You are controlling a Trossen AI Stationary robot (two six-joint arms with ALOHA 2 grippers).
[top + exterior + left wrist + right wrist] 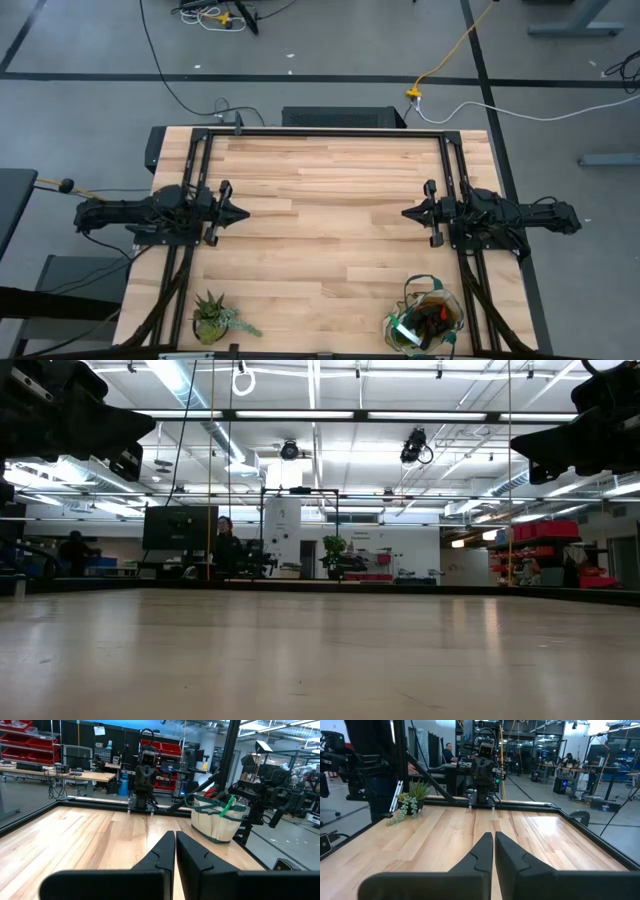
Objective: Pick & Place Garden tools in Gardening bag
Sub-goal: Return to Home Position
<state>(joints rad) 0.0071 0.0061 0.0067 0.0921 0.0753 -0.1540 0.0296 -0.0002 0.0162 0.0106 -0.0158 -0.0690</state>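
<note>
The gardening bag (427,318) stands upright on its base at the table's near right corner; in the left wrist view the beige bag (216,819) has dark green trim. Garden tools stick out of its mouth: a bright green piece (226,806) and something red (210,794). My left gripper (243,212) is shut and level at the table's left side, fingertips together (175,836). My right gripper (406,213) is shut and level at the right side, fingertips together (493,836). The two face each other across the table. Neither touches anything.
A small spiky potted plant (213,316) stands at the table's near left corner, also seen as the plant (411,796) in the right wrist view. A black frame (325,131) runs round the table's edges. Bare wood (325,230) lies between the grippers.
</note>
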